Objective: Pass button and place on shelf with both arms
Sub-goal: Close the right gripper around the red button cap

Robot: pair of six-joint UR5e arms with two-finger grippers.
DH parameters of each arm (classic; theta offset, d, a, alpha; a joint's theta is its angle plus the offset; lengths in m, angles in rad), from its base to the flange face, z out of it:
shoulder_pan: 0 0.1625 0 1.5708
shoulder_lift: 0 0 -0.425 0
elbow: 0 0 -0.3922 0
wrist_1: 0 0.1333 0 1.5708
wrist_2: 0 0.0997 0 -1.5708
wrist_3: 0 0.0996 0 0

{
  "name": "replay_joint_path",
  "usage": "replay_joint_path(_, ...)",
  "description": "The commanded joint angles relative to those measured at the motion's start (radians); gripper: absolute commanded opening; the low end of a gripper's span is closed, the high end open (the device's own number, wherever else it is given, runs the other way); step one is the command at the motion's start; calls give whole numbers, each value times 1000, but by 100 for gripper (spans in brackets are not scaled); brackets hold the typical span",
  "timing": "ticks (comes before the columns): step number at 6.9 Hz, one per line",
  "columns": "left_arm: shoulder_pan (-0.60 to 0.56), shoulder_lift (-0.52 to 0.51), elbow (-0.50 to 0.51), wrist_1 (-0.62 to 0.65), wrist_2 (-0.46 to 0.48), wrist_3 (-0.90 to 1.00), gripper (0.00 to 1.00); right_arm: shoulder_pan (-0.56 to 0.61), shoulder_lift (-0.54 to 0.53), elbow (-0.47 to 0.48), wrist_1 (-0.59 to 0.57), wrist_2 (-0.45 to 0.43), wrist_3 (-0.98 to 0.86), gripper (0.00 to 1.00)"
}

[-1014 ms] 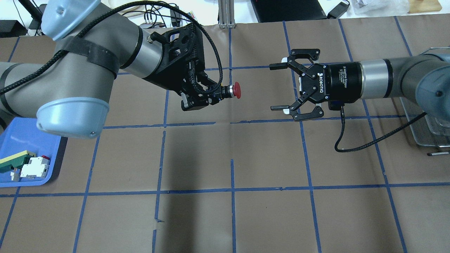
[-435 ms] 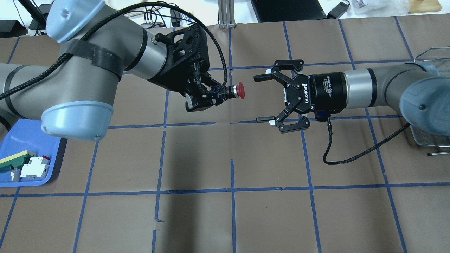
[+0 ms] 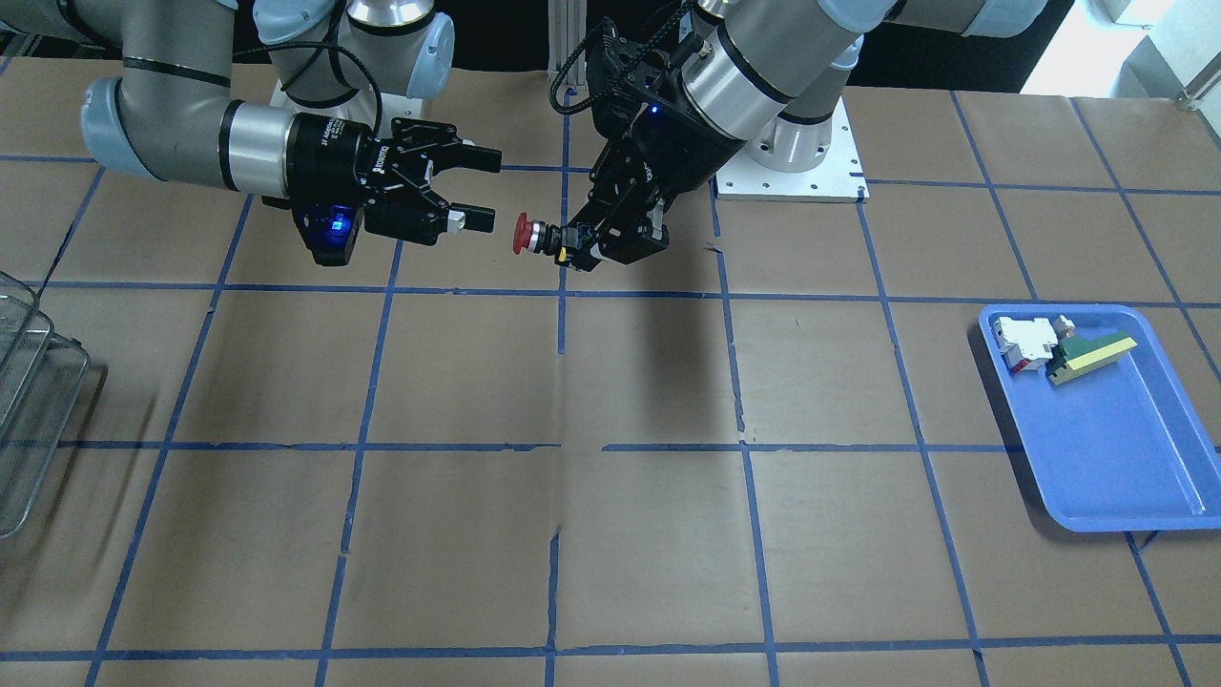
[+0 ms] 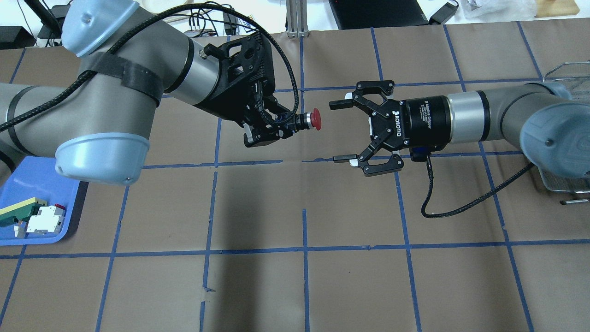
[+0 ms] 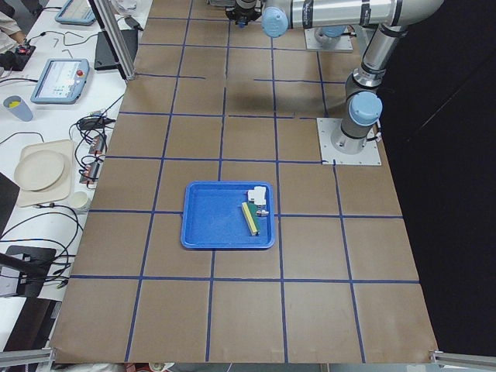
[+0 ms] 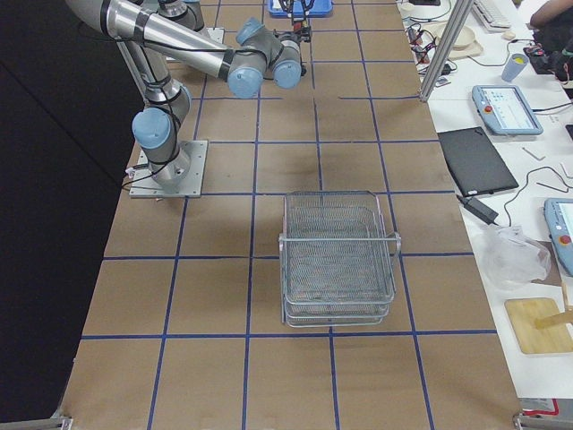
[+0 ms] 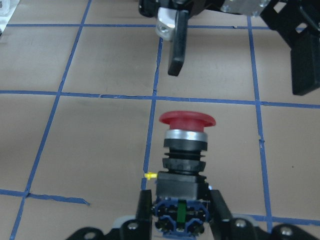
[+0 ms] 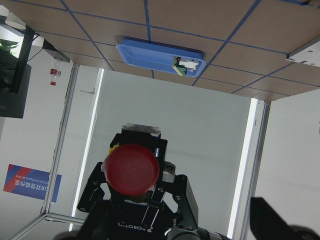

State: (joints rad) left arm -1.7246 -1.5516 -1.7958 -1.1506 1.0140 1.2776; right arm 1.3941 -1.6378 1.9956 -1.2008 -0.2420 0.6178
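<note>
Left gripper [image 4: 281, 128] clamps button [image 4: 308, 120] by its body, cap free for handover; right gripper [image 4: 333, 132] gapes, just short.

Overhead, front, both wrists, sharing button [image 4: 315, 119]

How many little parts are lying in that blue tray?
3: a white-and-red block, a green-and-yellow wedge and a small grey-white piece, side by side in one corner of the blue tray. None seems hidden.
</note>
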Motion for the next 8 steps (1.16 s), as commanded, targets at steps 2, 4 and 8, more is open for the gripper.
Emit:
replay_joint_path(2,-1,1,1,2,1,12,40,34,53,-6,-77,-10,26,99)
replay_joint_path(4,-1,2,1,2,1,9,41,58,55,-6,-182,-13,164,99)
replay_joint_path(8,-1,4,0,3,2,9,41,62,61,-23,-334,-17,309,99)
